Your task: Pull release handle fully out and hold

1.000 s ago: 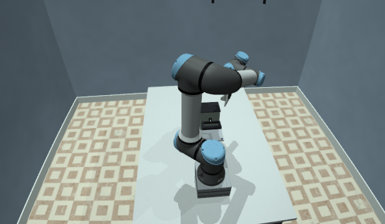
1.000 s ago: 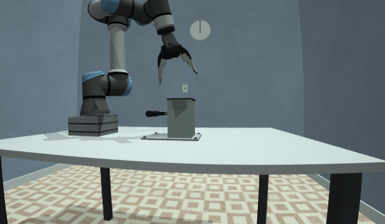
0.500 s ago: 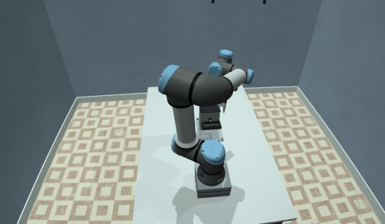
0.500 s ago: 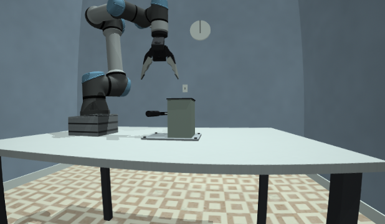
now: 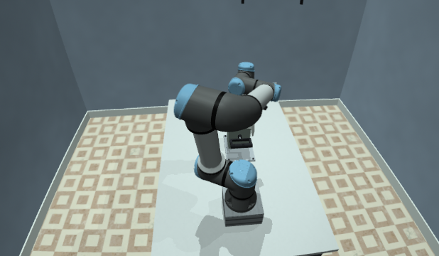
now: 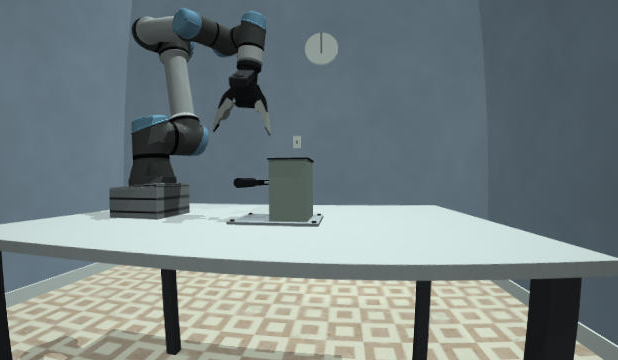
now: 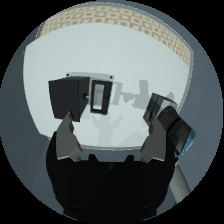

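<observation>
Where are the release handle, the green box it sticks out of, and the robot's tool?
release handle (image 6: 245,182): exterior view, on its dark grip.
green box (image 6: 290,190): exterior view, on its front face.
tool (image 6: 242,131): exterior view, midway between its open fingertips, above the handle.
</observation>
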